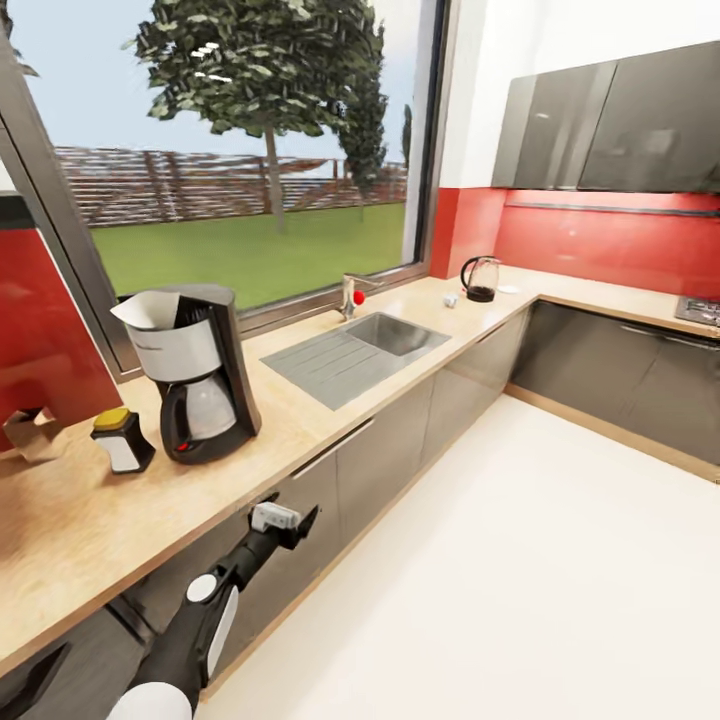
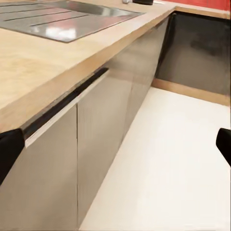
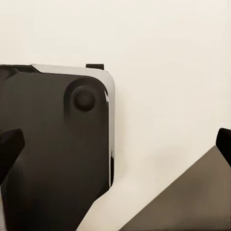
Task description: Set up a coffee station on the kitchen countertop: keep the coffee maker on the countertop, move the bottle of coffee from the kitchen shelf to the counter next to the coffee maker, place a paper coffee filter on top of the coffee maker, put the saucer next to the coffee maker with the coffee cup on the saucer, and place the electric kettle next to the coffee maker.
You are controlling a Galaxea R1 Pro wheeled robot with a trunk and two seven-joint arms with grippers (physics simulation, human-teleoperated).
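Note:
The black and silver coffee maker (image 1: 197,378) stands on the wooden countertop (image 1: 300,415) at the left, with a white paper filter (image 1: 148,311) sticking out of its top. Just left of it sits the coffee bottle (image 1: 122,440), black with a white label and a yellow lid. Far along the counter, in the corner, the dark electric kettle (image 1: 480,278) stands beside a small white cup (image 1: 450,298) and a pale saucer (image 1: 509,290). My left gripper (image 1: 305,520) (image 2: 115,149) hangs open in front of the cabinet doors below the counter edge. My right gripper (image 3: 115,149) is open over the floor, holding nothing.
A steel sink (image 1: 358,350) with a faucet (image 1: 349,296) lies between the coffee maker and the kettle. A brown paper item (image 1: 35,432) sits at the far left. A hob (image 1: 699,308) is on the right counter. Pale floor (image 1: 520,560) stretches right of the cabinets (image 2: 101,130).

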